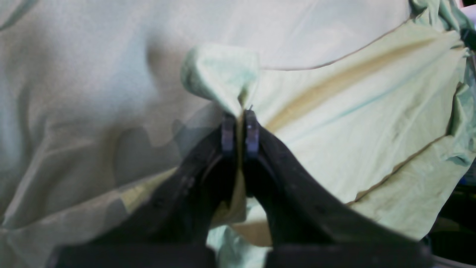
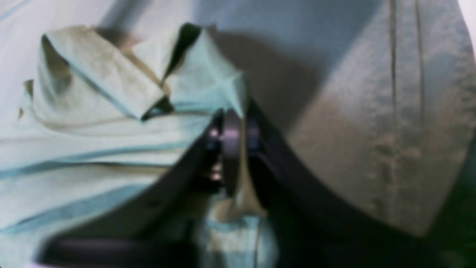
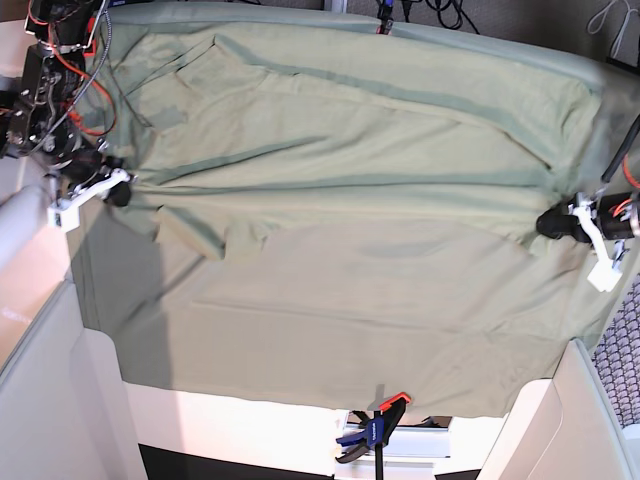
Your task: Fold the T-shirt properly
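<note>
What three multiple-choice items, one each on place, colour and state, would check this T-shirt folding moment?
1. Where is the clamp in the base view?
A. top left corner
B. bottom edge, near the middle
C. on the T-shirt's collar

2. What colour is the T-shirt?
A. pale sage green
B. navy
C. red

3. What state is the left claw in?
A. wide open above the cloth
B. shut on the T-shirt
C. out of view

Answers: 1 B, it stands at the bottom table edge. 2 A, the fabric is pale green in all views. 3 B, the left wrist view shows fabric pinched between closed fingers; the right claw grips likewise.
</note>
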